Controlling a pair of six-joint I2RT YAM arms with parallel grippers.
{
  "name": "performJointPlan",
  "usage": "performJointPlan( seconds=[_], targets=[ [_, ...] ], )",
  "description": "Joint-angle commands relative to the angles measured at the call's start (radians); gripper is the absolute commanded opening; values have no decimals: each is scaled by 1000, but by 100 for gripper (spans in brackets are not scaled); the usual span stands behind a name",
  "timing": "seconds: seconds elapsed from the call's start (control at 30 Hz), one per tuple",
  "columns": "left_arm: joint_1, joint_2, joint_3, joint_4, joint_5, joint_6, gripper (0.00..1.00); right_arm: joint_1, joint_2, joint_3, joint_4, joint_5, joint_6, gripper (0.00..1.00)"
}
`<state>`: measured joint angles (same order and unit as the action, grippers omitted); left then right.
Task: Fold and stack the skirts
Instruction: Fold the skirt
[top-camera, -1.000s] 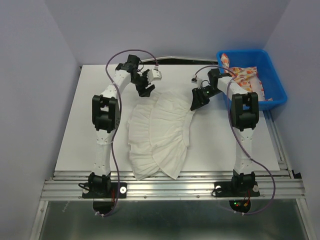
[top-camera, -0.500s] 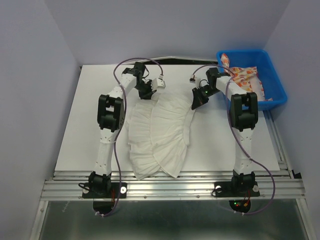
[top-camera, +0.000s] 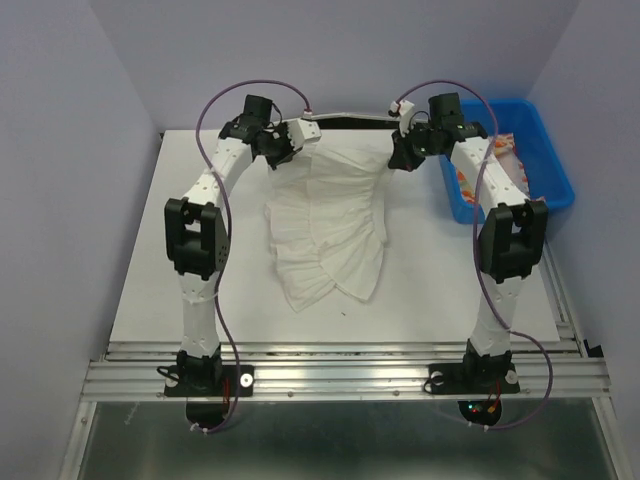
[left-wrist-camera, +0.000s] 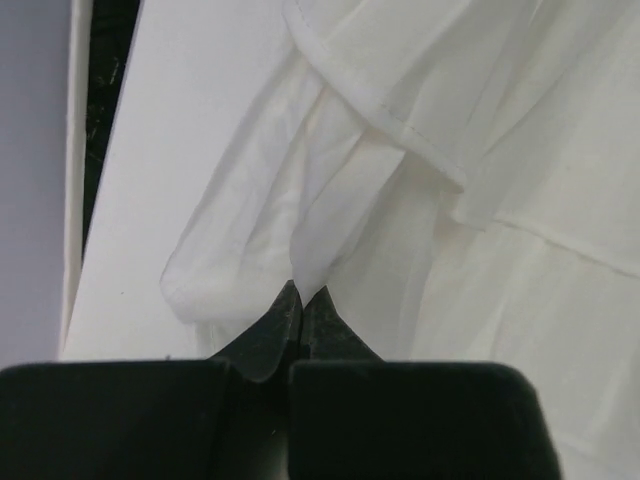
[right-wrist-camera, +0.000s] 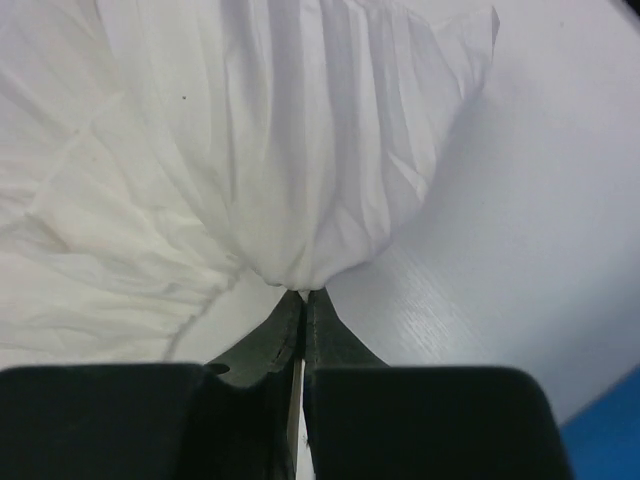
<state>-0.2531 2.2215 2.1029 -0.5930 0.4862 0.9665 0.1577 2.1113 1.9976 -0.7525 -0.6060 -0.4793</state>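
Observation:
The white ruffled skirt (top-camera: 335, 215) hangs stretched between my two grippers at the far side of the table, its hem trailing toward the near edge. My left gripper (top-camera: 283, 153) is shut on the skirt's top left corner; in the left wrist view the cloth (left-wrist-camera: 400, 200) is pinched at the tips of the left gripper (left-wrist-camera: 302, 295). My right gripper (top-camera: 400, 158) is shut on the top right corner, and the right wrist view shows the bunched white cloth (right-wrist-camera: 250, 150) caught in the right gripper (right-wrist-camera: 304, 297). The printed skirt (top-camera: 505, 170) lies in the blue bin.
The blue plastic bin (top-camera: 551, 165) stands at the table's far right corner, right behind the right arm. The white table (top-camera: 160, 260) ends at a dark gap along the back wall and a metal rail (top-camera: 340, 375) at the near edge.
Both grippers closed on the white skirt's top corners, then lifted and pulled it toward the far side of the table. The skirt now hangs narrower and further back.

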Motion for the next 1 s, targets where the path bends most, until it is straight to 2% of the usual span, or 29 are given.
performJointPlan(
  seconds=[0.0, 0.1, 0.13, 0.2, 0.23, 0.27, 0.4, 0.53, 0.63, 0.83, 0.97],
  targets=[
    [14, -258, -183, 54, -37, 15, 0, 66, -180, -124, 51, 12, -143, 1],
    [11, -446, -502, 143, -72, 2, 0, 136, -287, -327, 128, 55, -221, 1],
    [11, -480, -562, 165, -74, -3, 0, 155, -315, -386, 157, 81, -241, 1],
    [5, -551, -697, 244, -78, -6, 0, 190, -385, -572, 272, 165, -303, 1],
    [-1, -618, -837, 286, -90, -8, 0, 215, -402, -630, 315, 198, -312, 1],
    [-18, -653, -915, 391, -110, -20, 0, 226, -419, -742, 423, 228, -329, 1],
    [-101, -749, -1232, 618, -251, -110, 0, 236, -412, -882, 655, 371, -323, 1],
    [-146, -747, -1307, 722, -301, -179, 0, 236, -376, -853, 775, 434, -271, 1],
    [-137, -740, -1282, 705, -296, -233, 0, 236, -366, -791, 756, 414, -232, 1],
    [-54, -770, -1123, 633, -227, -290, 0, 236, -407, -666, 713, 384, -197, 1],
    [-6, -737, -1000, 596, -225, -311, 0, 236, -349, -550, 717, 361, -223, 1]
  ],
)
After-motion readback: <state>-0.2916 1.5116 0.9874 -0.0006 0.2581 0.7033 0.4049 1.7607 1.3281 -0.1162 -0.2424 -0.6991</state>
